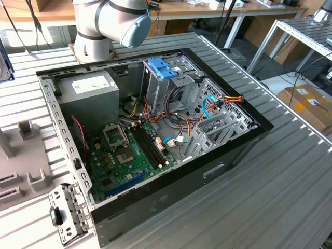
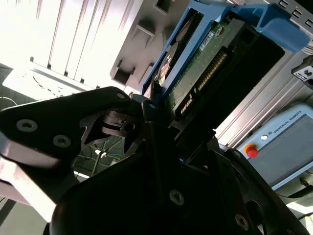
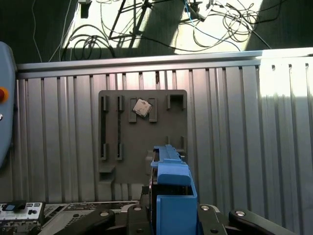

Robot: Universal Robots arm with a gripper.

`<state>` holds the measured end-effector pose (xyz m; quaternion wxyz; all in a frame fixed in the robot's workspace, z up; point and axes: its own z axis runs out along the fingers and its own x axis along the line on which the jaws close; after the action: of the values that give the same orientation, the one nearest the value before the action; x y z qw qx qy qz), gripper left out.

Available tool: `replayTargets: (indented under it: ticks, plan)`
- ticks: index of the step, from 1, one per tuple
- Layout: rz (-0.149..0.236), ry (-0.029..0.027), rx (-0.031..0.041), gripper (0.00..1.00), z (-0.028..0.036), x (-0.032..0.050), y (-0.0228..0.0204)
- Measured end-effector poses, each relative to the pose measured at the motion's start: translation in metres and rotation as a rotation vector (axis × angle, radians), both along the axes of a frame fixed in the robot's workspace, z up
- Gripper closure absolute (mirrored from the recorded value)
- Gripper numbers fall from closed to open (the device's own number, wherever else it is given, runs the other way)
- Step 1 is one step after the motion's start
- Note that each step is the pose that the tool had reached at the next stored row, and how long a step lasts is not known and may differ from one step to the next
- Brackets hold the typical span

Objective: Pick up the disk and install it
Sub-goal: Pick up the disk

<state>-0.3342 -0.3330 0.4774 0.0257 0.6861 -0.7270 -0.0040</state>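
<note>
The gripper (image 2: pixel 168 125) is pressed together on the disk (image 2: pixel 205 68): in the second wrist view its dark fingers (image 2: pixel 148 115) pinch the disk by the sides, near the end with the row of connector contacts, and the green circuit board faces the camera. In the first wrist view the disk (image 3: pixel 171 191) stands on its edge between the black gripper parts, with 1 blue side rail turned to the camera. Beyond it lies the grey holder plate (image 3: pixel 142 142) on the ribbed table (image 3: pixel 234 122), with a small square chip (image 3: pixel 142 107) in 1 of its slots. As far as I can judge, the disk hangs apart from this plate, so the step in hand is to carry it to the computer case (image 1: pixel 52 109). To do this well, I think the grip must not loosen and the wrist must not tilt, because the hold is close to 1 end and the heavy body could swing. The drive cage (image 1: pixel 181 85) is in the upper middle of the exterior view, with a blue tray (image 1: pixel 163 67) on top of it. The loose cables (image 1: pixel 228 98) lie just beside the cage toward the exterior view's right. The approach should be slow, with the blue rails parallel to the cage guides, so that no cable is caught.
</note>
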Motion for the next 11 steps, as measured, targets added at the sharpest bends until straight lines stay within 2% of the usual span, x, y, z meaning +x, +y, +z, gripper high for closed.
replayTargets:
  ticks: [11]
  plan:
    - [0.0,0.0001,0.0,0.64,0.0,0.0101,0.0]
